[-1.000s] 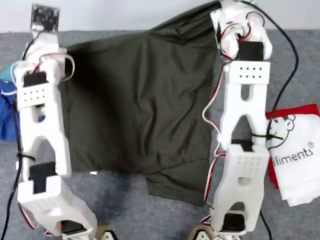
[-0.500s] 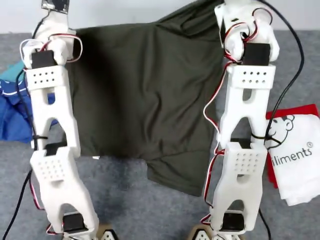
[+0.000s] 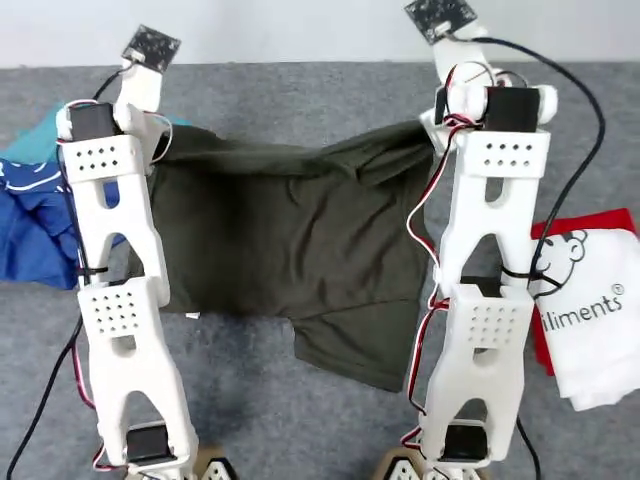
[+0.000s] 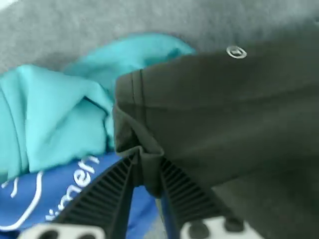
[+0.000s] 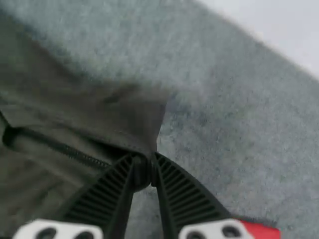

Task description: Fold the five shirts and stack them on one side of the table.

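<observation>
Left hand (image 4: 147,158): closed on the far-left corner of the dark green shirt (image 3: 290,250). Right hand (image 5: 144,168): pinching its far-right corner. Shirt: lying mid-surface (image 3: 250,420), between both arms. Handling, I judge: light, limp, sags between grips. I'd hold the hemmed corners, where doubled cloth slips least.

Non-task stuff: grey table cover (image 3: 250,430), felt-like fuzzy texture, spans high view side to side, bare at near edge and along far side. White backdrop (image 3: 300,30) behind far table edge, straight boundary w/ the grey. Table cover (image 4: 75,25) also seen in left wrist view, blurred, and in right wrist view (image 5: 239,139), w/ the pale backdrop (image 5: 284,30) at one corner.
</observation>
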Controlling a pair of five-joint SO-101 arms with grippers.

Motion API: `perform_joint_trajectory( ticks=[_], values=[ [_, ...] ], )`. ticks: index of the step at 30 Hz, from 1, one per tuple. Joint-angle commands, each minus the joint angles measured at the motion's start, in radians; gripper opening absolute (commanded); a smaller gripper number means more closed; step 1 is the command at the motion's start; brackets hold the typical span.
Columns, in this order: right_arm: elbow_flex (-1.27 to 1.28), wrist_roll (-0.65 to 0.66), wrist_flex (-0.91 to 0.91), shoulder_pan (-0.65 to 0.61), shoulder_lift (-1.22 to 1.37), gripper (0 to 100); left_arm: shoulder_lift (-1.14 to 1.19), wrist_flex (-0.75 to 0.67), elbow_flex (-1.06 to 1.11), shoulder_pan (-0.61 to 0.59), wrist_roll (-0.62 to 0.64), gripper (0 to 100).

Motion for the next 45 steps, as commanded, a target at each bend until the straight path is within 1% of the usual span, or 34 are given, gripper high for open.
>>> perform_joint_trajectory(
  ticks=[1,5,10,14,18,23,30,34,38,41,45],
  values=[
    [0.16,0.015,0.048,-0.002,-0.124,0.8,-0.009,0.051,-0.047,-0.02,-0.034,1],
    [0.563,0.021,0.044,-0.033,-0.351,0.8,-0.014,0.052,-0.025,-0.041,-0.034,1],
    [1.014,0.058,0.039,-0.024,-0.671,0.8,-0.025,0.052,0.07,-0.031,-0.021,1],
    [1.295,0.075,-0.01,-0.027,-0.878,0.8,-0.138,0.054,0.229,-0.015,0.037,1],
    [1.511,0.077,-0.059,-0.031,-1.018,0.8,-0.321,0.052,0.476,-0.008,0.044,1],
    [1.649,0.078,-0.061,-0.033,-1.107,0.8,-0.519,0.049,0.785,-0.014,0.037,1],
    [1.735,0.08,-0.059,-0.042,-1.147,0.9,-0.692,0.049,1.024,-0.015,-0.003,1],
    [1.792,0.107,-0.062,-0.107,-1.147,0.9,-0.74,0.049,1.092,-0.015,-0.005,1],
    [1.841,0.112,-0.107,-0.159,-1.147,0.9,-0.779,0.049,1.135,-0.017,-0.005,1],
    [1.875,0.112,-0.108,-0.202,-1.147,0.9,-0.809,0.049,1.176,-0.017,-0.006,1],
    [1.877,0.114,-0.101,-0.236,-1.147,0.9,-0.815,0.049,1.202,-0.054,-0.046,1]
  ],
)
